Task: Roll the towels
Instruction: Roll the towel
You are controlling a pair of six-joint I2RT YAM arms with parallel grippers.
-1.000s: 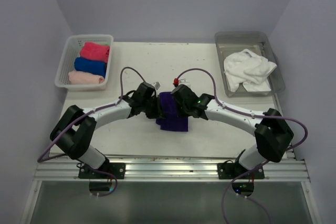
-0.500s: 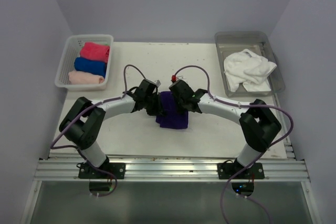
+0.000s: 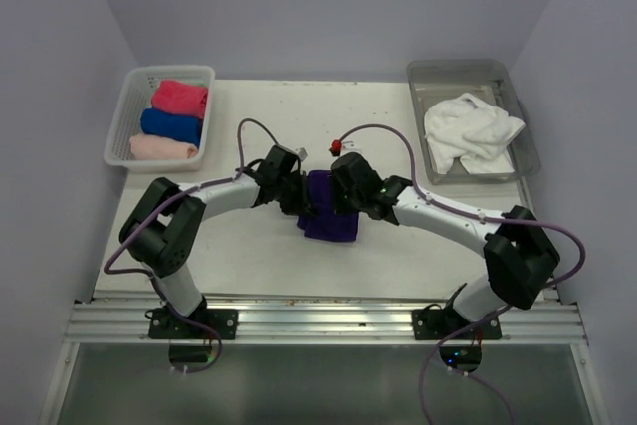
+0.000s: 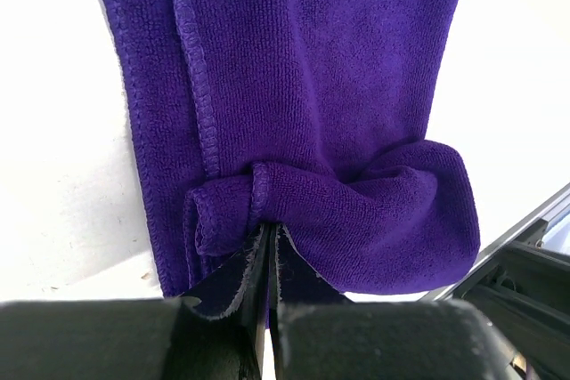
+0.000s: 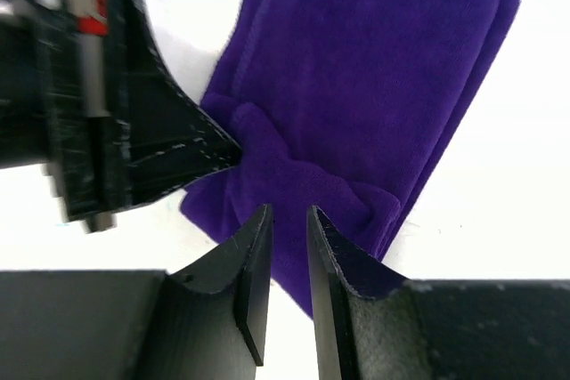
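Observation:
A purple towel (image 3: 329,214) lies folded in a long strip at the table's middle, its near end turned over into a short roll (image 4: 356,211). My left gripper (image 3: 300,196) is at the towel's left side, shut on the rolled edge (image 4: 270,230). My right gripper (image 3: 345,196) hovers over the towel's right side. Its jaws stand a narrow gap apart with nothing between them (image 5: 288,213). The towel (image 5: 374,68) lies just beyond them. The left gripper's fingertips (image 5: 209,149) show pinching the towel in the right wrist view.
A white basket (image 3: 127,116) at the back left holds rolled pink, blue and peach towels. A clear tray (image 3: 428,82) at the back right holds a crumpled white towel (image 3: 470,132). Purple cables arch over both arms.
The right gripper has barely moved and is still over the towel. The left gripper stays on the towel's edge, and the left arm's elbow has swung inward.

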